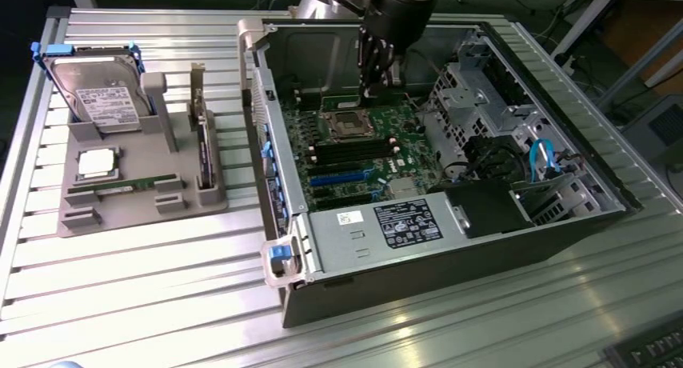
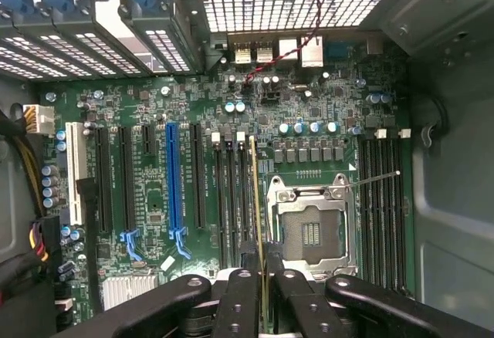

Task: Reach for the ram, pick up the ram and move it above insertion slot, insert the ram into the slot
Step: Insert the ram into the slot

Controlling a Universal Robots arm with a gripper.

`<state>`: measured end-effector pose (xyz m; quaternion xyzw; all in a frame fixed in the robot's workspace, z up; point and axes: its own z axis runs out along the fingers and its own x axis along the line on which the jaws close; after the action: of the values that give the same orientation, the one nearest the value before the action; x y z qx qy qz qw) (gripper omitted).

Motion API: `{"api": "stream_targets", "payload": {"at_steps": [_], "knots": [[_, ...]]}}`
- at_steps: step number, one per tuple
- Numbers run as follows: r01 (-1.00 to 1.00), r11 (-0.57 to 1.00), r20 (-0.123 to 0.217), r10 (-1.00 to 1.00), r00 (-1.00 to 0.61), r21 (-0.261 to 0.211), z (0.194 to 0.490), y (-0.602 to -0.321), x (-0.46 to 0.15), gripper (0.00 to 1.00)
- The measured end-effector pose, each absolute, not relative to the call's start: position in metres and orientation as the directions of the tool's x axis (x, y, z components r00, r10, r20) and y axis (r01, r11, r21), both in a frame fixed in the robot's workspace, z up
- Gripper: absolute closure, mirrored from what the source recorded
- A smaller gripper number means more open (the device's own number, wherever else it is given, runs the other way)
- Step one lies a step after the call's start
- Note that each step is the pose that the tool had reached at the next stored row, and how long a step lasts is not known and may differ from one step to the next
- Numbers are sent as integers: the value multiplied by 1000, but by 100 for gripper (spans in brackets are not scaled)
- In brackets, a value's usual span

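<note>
- Underneath, everything stood on a ribbed aluminium-profile table (image 1: 139, 304), whose pale slats caught a bright glare near the front edge.
- On the exterior view's left sat a grey moulded fixture (image 1: 181, 204). It carried a hard drive with blue rails (image 1: 101, 96) propped at a slant, and a square silver processor chip (image 1: 96, 162) lying flat just in front of the drive.
- A narrow green strip of board (image 1: 126, 185) lay in a groove of that fixture, too small to name with certainty.
- Beside the fixture lay an open computer case (image 1: 597, 192) on its side with the motherboard (image 1: 369, 164) facing up and a labelled power supply (image 1: 395, 224) at the near end.
- Beyond the table, the room showed metal frame legs, loose cables on a dark floor, and the corner of a keyboard (image 1: 653, 348) at the exterior view's lower right.
- The arm reached down into the case, and its gripper (image 2: 262, 280) was pressed together on the ram (image 2: 257, 199), which the wrist view showed edge-on as a thin gold-green line between the black fingers (image 2: 238, 299).
- The ram hung upright over the motherboard, just beside the open processor socket (image 2: 312, 230) and in line with the bank of black memory slots (image 2: 231, 199) next to it.
- It ran parallel to those slots, on the bank's side nearest the socket; whether its lower edge touched a slot could not be told.
- A second bank of memory slots (image 2: 382, 207) lay on the socket's far side, well apart from the ram.
</note>
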<state>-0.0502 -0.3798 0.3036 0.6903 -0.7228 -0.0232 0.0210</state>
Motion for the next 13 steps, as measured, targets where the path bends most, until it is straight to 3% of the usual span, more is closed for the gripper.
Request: {"api": "stream_targets", "payload": {"at_steps": [13], "knots": [[-996,61,-2,-998,-61,62,303,-380,-50,86]]}}
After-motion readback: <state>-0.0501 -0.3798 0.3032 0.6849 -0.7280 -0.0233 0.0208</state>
